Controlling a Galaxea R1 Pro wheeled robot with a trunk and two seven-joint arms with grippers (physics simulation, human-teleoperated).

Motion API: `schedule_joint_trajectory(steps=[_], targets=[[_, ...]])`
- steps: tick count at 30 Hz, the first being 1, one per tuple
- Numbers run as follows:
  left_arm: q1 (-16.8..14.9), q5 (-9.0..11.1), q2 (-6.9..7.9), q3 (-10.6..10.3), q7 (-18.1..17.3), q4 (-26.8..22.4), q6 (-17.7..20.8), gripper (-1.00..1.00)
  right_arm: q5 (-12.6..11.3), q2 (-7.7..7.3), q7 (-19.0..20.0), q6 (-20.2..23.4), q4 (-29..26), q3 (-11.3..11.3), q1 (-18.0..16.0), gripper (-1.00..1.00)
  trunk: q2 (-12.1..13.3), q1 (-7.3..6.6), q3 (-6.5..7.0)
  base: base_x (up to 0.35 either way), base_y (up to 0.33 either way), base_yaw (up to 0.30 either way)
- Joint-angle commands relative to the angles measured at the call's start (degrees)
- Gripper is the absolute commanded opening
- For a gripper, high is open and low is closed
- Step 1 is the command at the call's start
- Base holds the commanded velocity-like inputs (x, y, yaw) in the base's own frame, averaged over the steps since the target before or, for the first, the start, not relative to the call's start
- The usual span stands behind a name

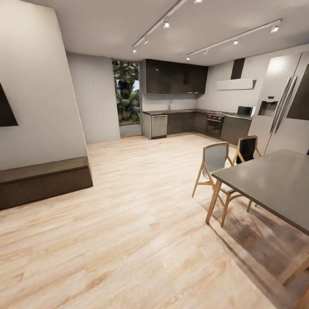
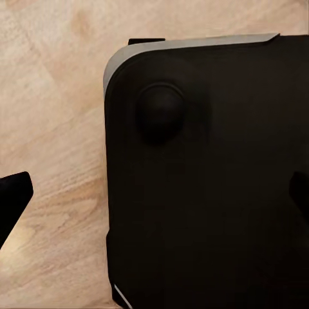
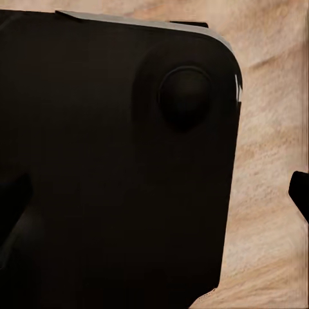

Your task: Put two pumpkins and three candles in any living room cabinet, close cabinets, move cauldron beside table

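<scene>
Both pincers spread over the robot's black base; ahead, low dark cabinet, grey table, 2 chairs.

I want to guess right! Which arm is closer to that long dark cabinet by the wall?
Probably the left. The cabinet sits on the left side of the head view, while the table and chairs are on the right. It is still far away, so the robot must drive closer first.
</scene>
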Motion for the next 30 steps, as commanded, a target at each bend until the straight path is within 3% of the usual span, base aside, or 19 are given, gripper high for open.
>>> schedule_joint_trajectory(steps=[1,19,30], targets=[[0.03,-0.01,-0.02,-0.01,-0.03,-0.09,-0.08,1.00,0.21,0.01,-0.04,-0.20,0.09,0.01,-0.04,1.00,-0.02,0.03,-0.07,0.320,-0.124,0.238],[0.03,-0.01,-0.34,-0.01,-0.03,-0.09,-0.08,1.00,0.62,0.20,-0.04,-0.23,0.15,0.01,-0.04,1.00,-0.02,0.03,-0.44,0.269,-0.179,0.238],[0.03,0.11,-0.34,0.07,-0.03,-0.03,-1.88,1.00,1.76,0.20,-0.04,-0.23,0.15,0.02,-0.04,1.00,-0.02,0.03,-0.67,0.138,-0.158,0.239]])
